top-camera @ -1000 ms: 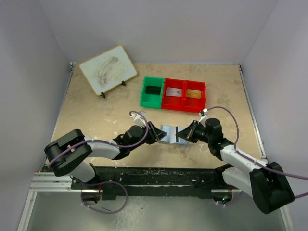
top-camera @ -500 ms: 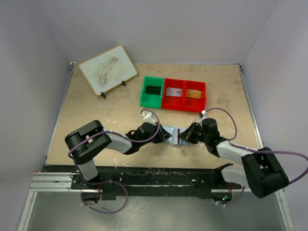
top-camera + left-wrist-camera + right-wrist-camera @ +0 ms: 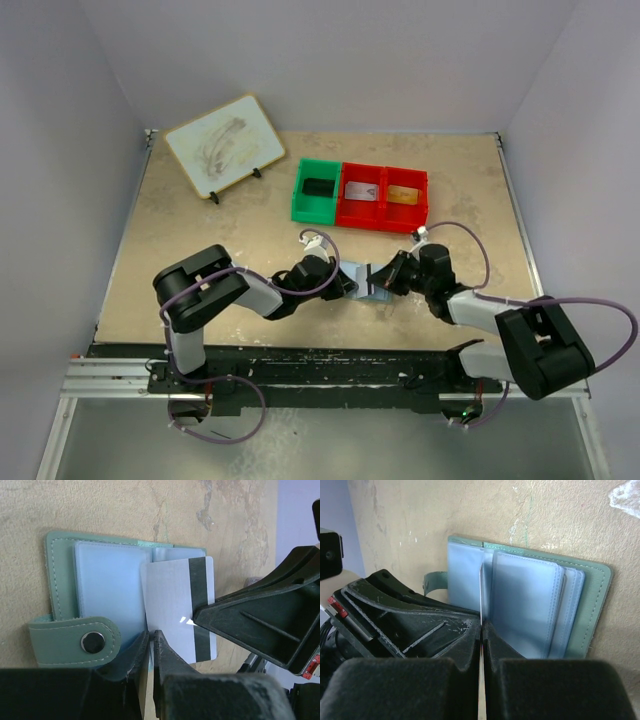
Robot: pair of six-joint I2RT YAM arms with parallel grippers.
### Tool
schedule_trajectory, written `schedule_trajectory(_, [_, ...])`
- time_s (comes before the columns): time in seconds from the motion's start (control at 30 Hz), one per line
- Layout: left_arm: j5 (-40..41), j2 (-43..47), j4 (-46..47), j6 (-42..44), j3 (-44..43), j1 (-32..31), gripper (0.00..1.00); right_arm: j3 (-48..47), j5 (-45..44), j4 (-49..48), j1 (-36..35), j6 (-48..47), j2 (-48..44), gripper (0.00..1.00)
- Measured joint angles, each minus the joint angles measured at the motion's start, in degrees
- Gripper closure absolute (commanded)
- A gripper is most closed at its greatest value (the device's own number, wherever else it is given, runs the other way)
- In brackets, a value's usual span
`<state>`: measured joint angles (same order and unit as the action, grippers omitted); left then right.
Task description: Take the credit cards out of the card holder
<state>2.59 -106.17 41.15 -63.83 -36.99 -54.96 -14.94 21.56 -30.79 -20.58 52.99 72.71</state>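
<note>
The card holder (image 3: 95, 595) lies open on the table, grey-green outside, pale blue sleeves inside, its snap strap (image 3: 75, 640) out to one side. In the top view the card holder (image 3: 361, 277) sits between both grippers. A white credit card (image 3: 170, 600) with a black stripe sticks out of a sleeve. My right gripper (image 3: 482, 625) is shut on that card (image 3: 481, 587), seen edge-on. My left gripper (image 3: 151, 632) has its jaws nearly together on a sleeve edge of the holder, right beside the card. Both grippers, left (image 3: 345, 283) and right (image 3: 379, 281), meet over the holder.
At the back stand a green bin (image 3: 299, 200) holding a black item and two joined red bins (image 3: 383, 217), one with a silver card (image 3: 360, 191), one with a gold card (image 3: 403, 194). A white board (image 3: 222, 145) on a stand is back left. Walls enclose the table.
My left gripper's jaws have closed on the holder's sleeve edge. Both arms have drawn in closer to the holder, their elbows shifting toward the middle.
</note>
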Motion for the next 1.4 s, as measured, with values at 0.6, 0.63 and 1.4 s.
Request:
schedule_trajectory(0.6, [-0.3,-0.7,1.2,0.0,0.0,0.0,1.00,-1.5,0.6,-1.2,0.4,-1.2,3.0,0.91])
schedule_trajectory(0.63, [-0.3,-0.7,1.2,0.0,0.0,0.0,1.00,-1.7,0.6,-1.0,0.4,-1.4,3.0,0.90])
schedule_trajectory(1.4, [0.6,9.6,-2.0,1.2,3.8,-0.6,0.86,-8.4,-2.6,14.1,0.2,-11.0,-8.6,1.00])
